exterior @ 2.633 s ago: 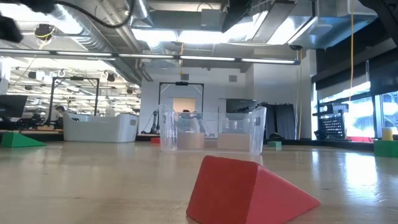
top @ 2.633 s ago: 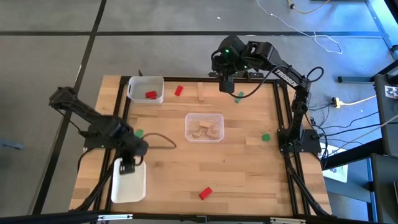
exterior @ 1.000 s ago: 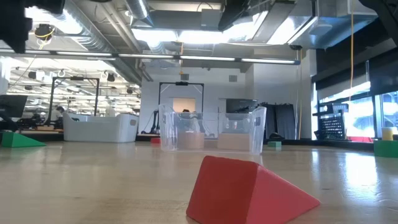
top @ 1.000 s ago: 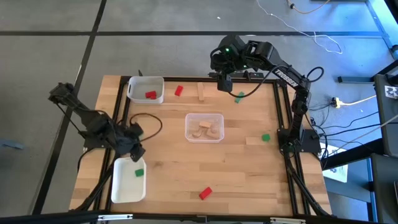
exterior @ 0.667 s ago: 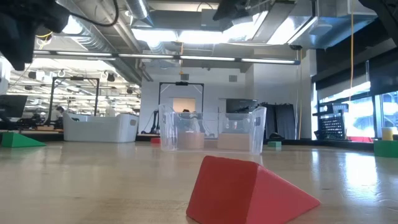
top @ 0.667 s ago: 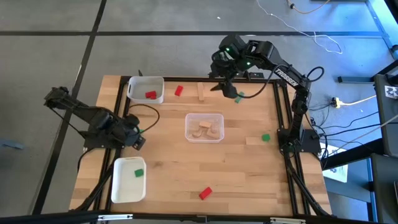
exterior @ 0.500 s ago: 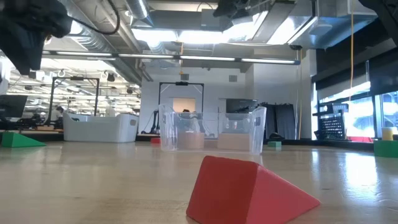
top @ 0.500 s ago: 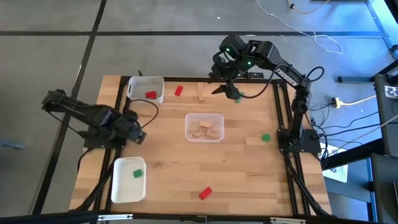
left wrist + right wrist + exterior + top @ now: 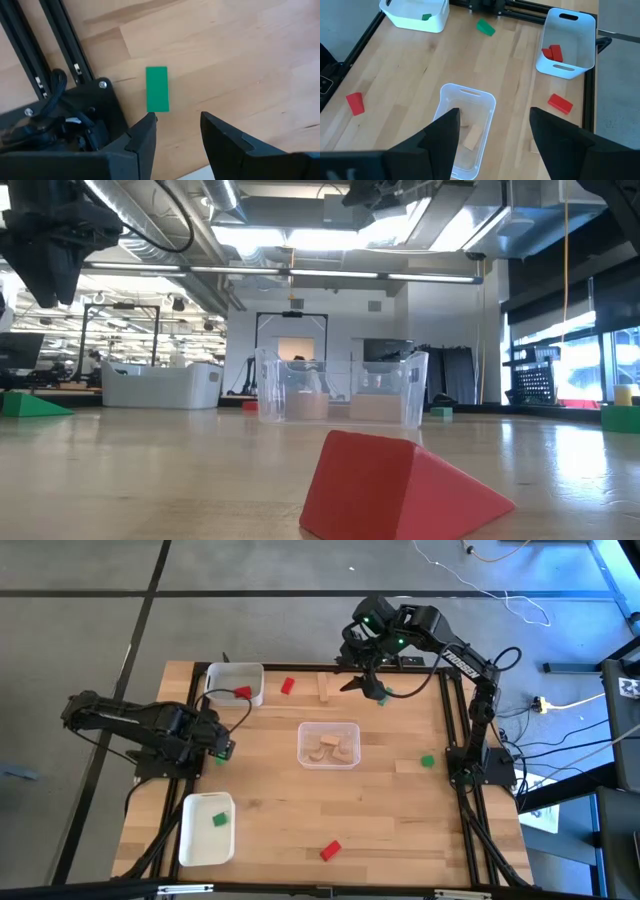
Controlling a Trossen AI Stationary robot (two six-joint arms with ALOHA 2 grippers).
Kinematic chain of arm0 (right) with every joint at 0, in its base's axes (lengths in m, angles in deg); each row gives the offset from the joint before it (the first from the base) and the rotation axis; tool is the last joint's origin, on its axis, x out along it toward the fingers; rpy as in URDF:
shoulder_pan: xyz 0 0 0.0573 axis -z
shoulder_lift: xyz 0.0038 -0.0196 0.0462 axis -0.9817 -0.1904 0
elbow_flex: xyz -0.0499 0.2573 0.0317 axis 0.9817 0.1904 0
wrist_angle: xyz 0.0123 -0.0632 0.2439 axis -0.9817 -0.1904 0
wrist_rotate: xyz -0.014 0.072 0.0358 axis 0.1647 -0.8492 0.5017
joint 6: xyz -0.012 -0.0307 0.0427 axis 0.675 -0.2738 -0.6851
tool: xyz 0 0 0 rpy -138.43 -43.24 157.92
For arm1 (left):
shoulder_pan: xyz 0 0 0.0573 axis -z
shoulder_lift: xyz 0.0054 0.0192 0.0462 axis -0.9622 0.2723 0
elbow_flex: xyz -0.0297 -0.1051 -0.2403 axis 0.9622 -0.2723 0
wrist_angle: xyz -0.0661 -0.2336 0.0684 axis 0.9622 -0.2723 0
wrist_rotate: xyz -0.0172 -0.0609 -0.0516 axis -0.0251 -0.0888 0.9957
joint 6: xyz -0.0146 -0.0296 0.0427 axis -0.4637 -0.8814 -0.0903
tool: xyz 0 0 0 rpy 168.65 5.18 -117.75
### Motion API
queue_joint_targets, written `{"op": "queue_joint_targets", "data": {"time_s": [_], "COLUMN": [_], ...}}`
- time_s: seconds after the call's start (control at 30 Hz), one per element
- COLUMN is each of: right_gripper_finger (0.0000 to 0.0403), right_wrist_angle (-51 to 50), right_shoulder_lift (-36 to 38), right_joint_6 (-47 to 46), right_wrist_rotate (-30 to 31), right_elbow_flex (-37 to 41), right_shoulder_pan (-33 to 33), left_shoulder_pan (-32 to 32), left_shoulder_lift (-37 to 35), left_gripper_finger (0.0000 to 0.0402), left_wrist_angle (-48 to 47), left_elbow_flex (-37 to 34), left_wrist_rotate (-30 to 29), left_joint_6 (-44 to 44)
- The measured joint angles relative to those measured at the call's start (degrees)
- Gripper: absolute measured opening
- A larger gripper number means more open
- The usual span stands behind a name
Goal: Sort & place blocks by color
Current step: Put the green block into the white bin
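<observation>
Table (image 9: pixel 400 830), left tool (image 9: pixel 226 749) over green block (image 9: pixel 157 89)

On the surface (image 9: pixel 400 820) three trays sit well apart: one at the far left corner (image 9: pixel 236 682) holding a block (image 9: pixel 242 692), one in the middle (image 9: pixel 329 744) holding several blocks, and one at the near left edge (image 9: pixel 205 828) holding a single block (image 9: pixel 219 819). The left hand (image 9: pixel 225 748) hangs between the two left trays, just over a loose block (image 9: pixel 157 89). The right hand (image 9: pixel 362 681) hangs over the far edge, behind the middle tray. Another block (image 9: pixel 330 850) lies near the front edge.
</observation>
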Motion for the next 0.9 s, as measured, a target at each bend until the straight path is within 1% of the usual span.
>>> {"op": "queue_joint_targets", "data": {"time_s": [0.17, 0.43, 0.7, 0.9], "right_gripper_finger": [0.0239, 0.0239, 0.0239, 0.0239], "right_wrist_angle": [0.0, 0.3, 2.0, 2.5], "right_shoulder_lift": [0.0, 0.0, 0.0, 0.0], "right_joint_6": [0.0, 0.0, 0.0, 0.0], "right_wrist_rotate": [0.0, 0.0, 0.0, 0.0], "right_elbow_flex": [0.0, 0.0, 0.0, 0.0], "right_shoulder_pan": [0.0, 0.0, 0.0, 0.0], "left_shoulder_pan": [0.0, 0.0, 0.0, 0.0], "left_shoulder_lift": [0.0, 0.0, 0.0, 0.0], "left_gripper_finger": [0.0144, 0.0144, 0.0144, 0.0145], "left_wrist_angle": [0.9, 1.7, 1.8, 4.3], "left_elbow_flex": [0.0, 0.0, 0.0, 0.0], "left_wrist_rotate": [-3.5, -3.7, -3.6, -3.1], "left_joint_6": [-0.4, -1.2, -11.9, -12.8]}}
